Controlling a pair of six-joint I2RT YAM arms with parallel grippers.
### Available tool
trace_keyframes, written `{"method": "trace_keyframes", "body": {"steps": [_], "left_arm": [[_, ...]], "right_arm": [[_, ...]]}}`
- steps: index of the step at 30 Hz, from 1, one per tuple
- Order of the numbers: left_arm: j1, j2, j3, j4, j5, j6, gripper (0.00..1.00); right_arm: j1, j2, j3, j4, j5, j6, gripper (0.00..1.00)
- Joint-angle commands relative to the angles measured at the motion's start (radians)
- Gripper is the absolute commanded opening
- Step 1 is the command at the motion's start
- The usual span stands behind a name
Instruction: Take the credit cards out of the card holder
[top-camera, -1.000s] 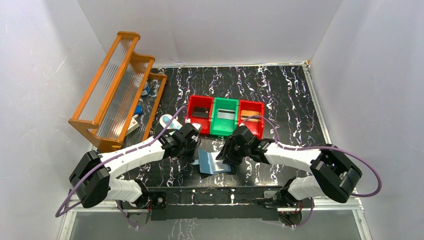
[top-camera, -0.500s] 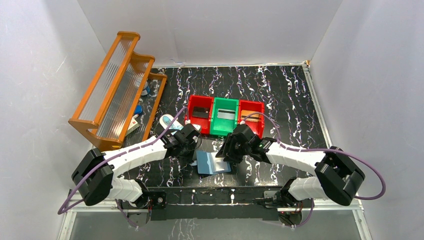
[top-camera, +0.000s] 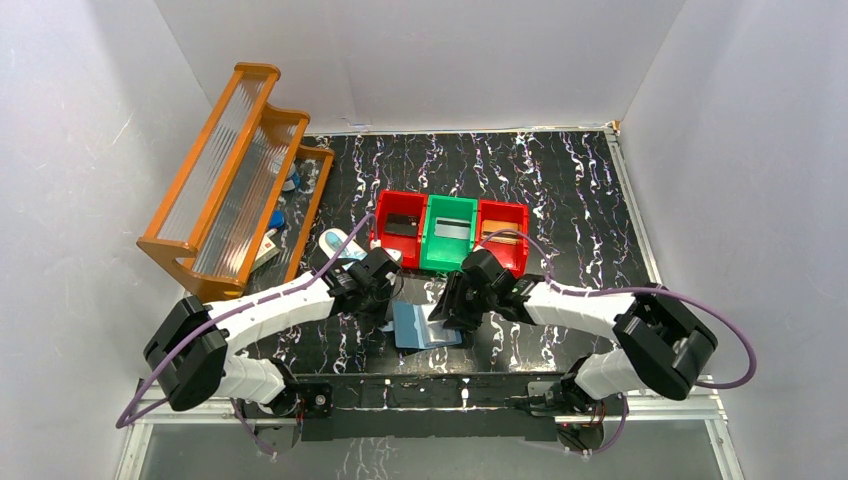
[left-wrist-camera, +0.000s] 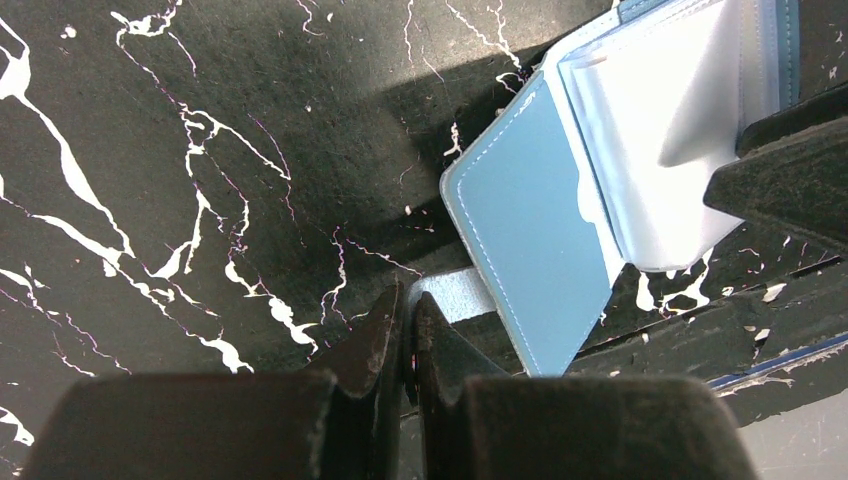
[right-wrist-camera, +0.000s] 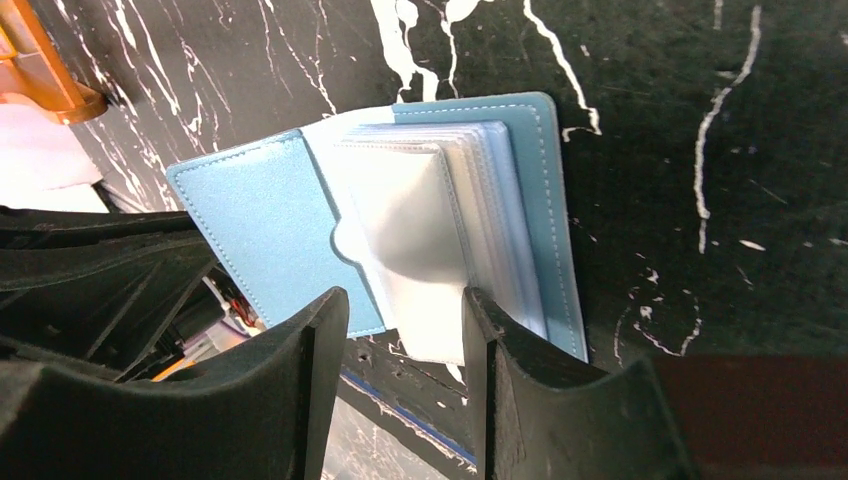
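The blue card holder (top-camera: 420, 328) lies open near the table's front edge, its clear sleeves (right-wrist-camera: 410, 230) fanned up from the cover (right-wrist-camera: 265, 225). My left gripper (left-wrist-camera: 410, 300) is shut on the grey tab (left-wrist-camera: 455, 293) at the holder's edge (left-wrist-camera: 525, 250). My right gripper (right-wrist-camera: 405, 315) is open over the holder's right half (top-camera: 442, 312), its fingertips either side of the top sleeve's lower edge. A black card (top-camera: 402, 224), a pale grey card (top-camera: 451, 229) and a tan card (top-camera: 500, 232) lie one each in the bins behind.
Two red bins (top-camera: 385, 236) (top-camera: 520, 240) flank a green bin (top-camera: 432, 255) just behind both grippers. An orange wooden rack (top-camera: 235, 165) stands at the left, a white-and-blue oval case (top-camera: 333, 241) beside it. White walls enclose the table.
My right gripper has crept slightly left over the card holder. The left gripper keeps its hold on the tab, and the holder has hardly shifted.
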Motion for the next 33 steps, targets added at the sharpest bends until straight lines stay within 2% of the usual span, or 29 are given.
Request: {"method": "trace_keyframes", "body": {"steps": [1, 16, 27, 33], "left_arm": [[-0.003, 0.012, -0.014, -0.016, -0.003, 0.003, 0.00], [-0.002, 0.035, -0.064, 0.033, -0.016, -0.027, 0.00], [-0.002, 0.042, -0.091, 0.066, -0.054, -0.059, 0.00], [-0.002, 0.042, -0.075, 0.079, -0.050, -0.068, 0.00]], "right_arm": [[-0.002, 0.031, 0.018, 0.076, -0.063, -0.020, 0.55], [-0.001, 0.155, 0.067, 0.357, -0.258, -0.002, 0.57], [0.002, 0.188, 0.077, 0.443, -0.322, 0.005, 0.58], [0.020, 0.219, 0.056, 0.560, -0.351, 0.061, 0.59]]}}
